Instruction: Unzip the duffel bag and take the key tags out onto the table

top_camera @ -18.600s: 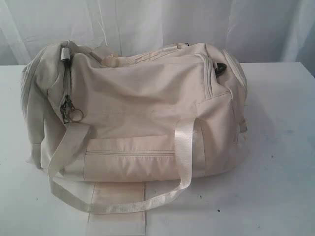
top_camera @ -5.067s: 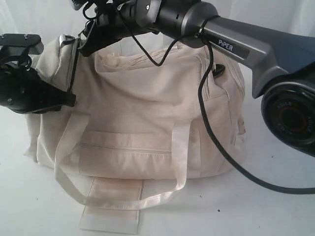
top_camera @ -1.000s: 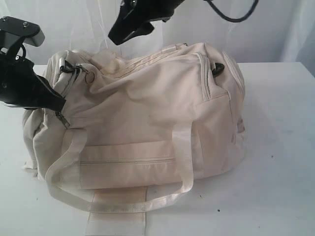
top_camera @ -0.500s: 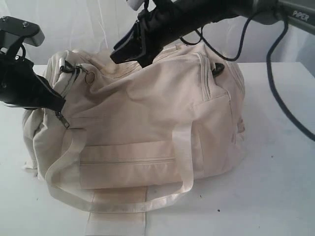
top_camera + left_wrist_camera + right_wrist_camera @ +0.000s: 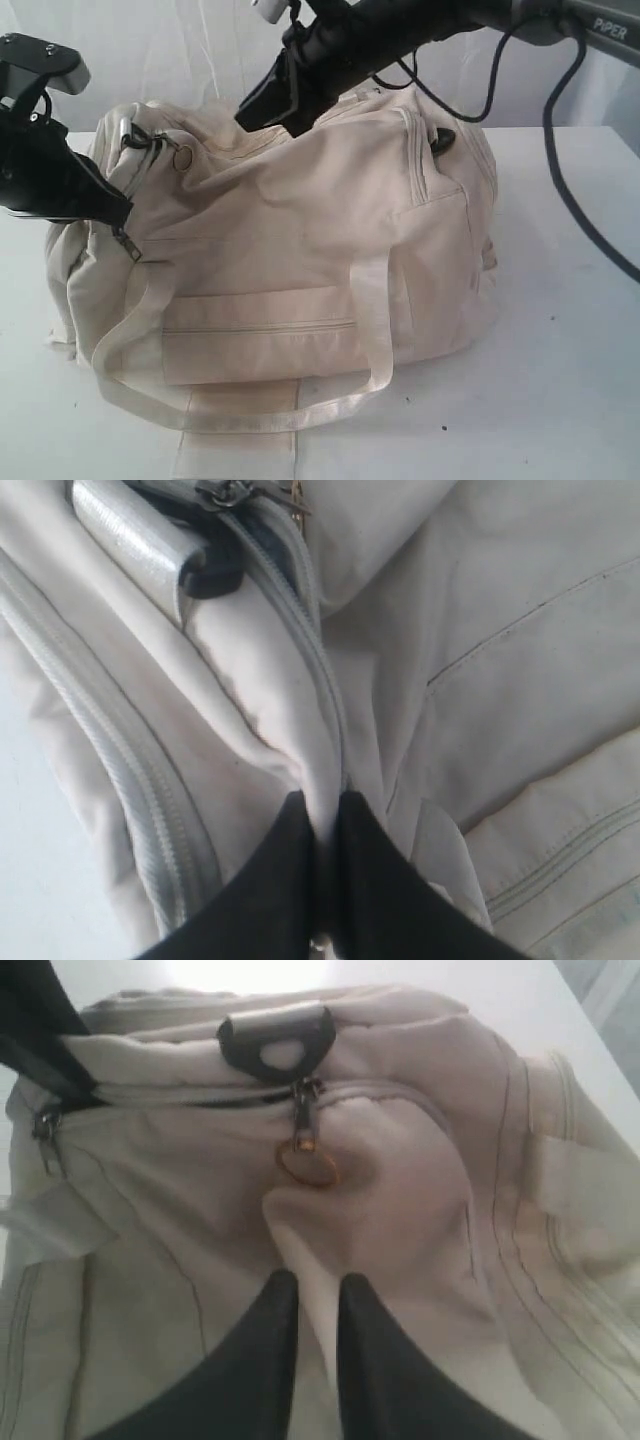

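The white table [image 5: 560,380] is filling the lower frame, and the cream duffel bag [image 5: 300,230] is sitting at its centre, insides hidden. My left gripper [image 5: 322,820] is pinching a fabric fold beside the zip at the bag's upper left. My right gripper [image 5: 318,1295] is closing just above the bag's top centre, near the ring pull [image 5: 308,1168].

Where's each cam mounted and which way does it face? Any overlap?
Exterior: off the arms, facing the pocket side of the bag on the table; both arms show, left jaws at its end, right jaws just above it.
Left wrist: on the left arm, looks along its jaws, shut on a fold beside a zipper.
Right wrist: on the right arm, looks along its jaws, closing near the ring pull.
Shared: exterior and right wrist both show that ring pull.
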You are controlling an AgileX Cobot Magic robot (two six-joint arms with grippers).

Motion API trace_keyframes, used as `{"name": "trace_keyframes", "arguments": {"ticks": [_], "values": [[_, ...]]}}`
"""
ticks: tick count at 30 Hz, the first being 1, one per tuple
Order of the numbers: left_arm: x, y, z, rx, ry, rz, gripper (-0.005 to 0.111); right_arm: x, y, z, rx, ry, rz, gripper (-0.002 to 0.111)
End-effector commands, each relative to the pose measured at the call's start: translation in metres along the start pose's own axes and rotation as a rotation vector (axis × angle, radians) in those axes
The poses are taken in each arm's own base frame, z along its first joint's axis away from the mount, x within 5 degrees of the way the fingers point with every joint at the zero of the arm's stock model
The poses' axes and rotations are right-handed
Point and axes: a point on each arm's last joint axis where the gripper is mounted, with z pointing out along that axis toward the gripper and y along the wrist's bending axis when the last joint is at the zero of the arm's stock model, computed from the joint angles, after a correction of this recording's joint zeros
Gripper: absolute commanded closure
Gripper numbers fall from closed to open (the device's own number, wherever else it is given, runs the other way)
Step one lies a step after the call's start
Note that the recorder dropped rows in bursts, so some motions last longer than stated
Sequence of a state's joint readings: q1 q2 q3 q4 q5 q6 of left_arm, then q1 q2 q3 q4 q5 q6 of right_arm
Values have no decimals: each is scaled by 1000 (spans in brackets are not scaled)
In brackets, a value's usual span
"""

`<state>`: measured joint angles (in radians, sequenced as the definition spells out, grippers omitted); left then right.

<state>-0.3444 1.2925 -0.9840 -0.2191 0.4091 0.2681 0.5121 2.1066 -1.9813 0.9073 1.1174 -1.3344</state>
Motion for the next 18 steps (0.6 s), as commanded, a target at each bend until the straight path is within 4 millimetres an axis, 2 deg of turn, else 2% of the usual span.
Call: {"name": "trace_keyframes", "arguments": {"ticks": [1,4,9,15,18], "values": [[6,-6,-7,36,40,-7,107,-3,7,-25,-13,90,1,100],[7,-7,-9,42,40,-10,107,-5,12,-23,-21,134,-24,100],[9,-8,-10,52,66,-7,107,-9,24,-9,-40,204,-109,100],[10,-7,-10,44,72,6,107,-22,41,8,-71,205,-154,100],[10,-7,-10,40,71,11,107,-30,44,16,-36,181,-176,104]]}}
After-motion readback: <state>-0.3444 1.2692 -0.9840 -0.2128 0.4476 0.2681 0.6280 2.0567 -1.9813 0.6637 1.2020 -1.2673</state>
